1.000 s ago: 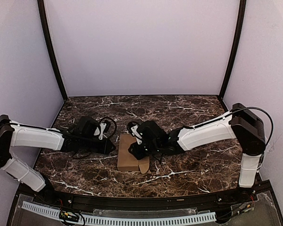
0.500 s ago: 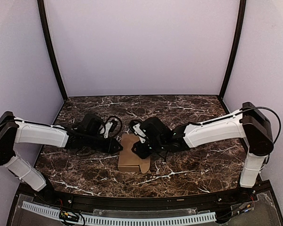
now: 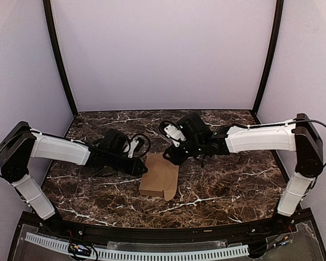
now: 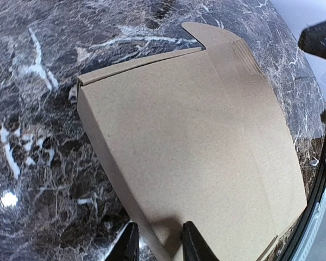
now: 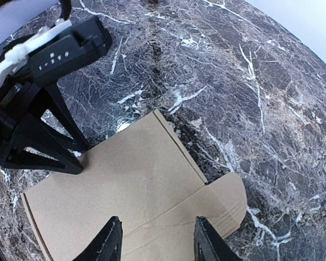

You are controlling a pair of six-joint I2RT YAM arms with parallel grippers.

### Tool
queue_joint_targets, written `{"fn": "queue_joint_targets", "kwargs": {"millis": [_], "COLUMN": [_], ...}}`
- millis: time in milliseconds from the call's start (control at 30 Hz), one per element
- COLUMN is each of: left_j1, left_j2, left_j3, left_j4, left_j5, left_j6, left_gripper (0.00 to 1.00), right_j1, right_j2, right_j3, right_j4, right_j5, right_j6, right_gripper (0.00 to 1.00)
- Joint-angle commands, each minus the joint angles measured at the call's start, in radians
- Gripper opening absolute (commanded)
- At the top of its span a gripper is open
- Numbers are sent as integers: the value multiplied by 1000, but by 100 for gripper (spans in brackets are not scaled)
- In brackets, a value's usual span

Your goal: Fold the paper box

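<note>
Lying nearly closed on the marble table (image 3: 239,187), the paper box (image 3: 160,178) is showing one rounded flap (image 5: 226,200) sticking out. The left gripper (image 4: 158,240) is straddling its edge, grip unclear; the right gripper (image 5: 157,242) is hovering spread, empty. Tucking that flap probably comes next, box steadied.

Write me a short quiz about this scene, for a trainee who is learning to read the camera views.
1. True or false: the paper box stands upright on one end on the table.
2. What does the right gripper hold?
3. Which gripper has the box's edge between its fingers? A) left gripper B) right gripper C) neither

Key: 1 false, it lies flat. 2 Nothing; its jaws stand open above the box. 3 A.
</note>
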Motion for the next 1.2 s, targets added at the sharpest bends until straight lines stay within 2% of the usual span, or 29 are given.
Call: {"fn": "queue_joint_targets", "kwargs": {"millis": [0,100,400,733,933,1167], "left_j1": [-5,-4,-23,-65,-68,-68], "left_j2": [57,97,158,173,145,92], "left_j3": [67,113,182,194,186,191], "left_j4": [-117,-156,-257,-292,-286,-279], "left_j5": [1,47,106,130,86,-50], "left_j6": [112,186,335,419,398,296], "left_gripper": [26,24,24,24,24,30], "right_j1": [-83,-126,-241,-274,-275,-273], "right_j2": [27,52,181,303,301,213], "right_j3": [53,75,148,196,104,-64], "right_j4": [-37,-57,-93,-143,-137,-14], "right_j5": [-131,-244,-536,-649,-688,-620], "right_j6": [-102,-169,-189,-184,-143,-16], "right_gripper": [46,53,55,55,46,31]}}
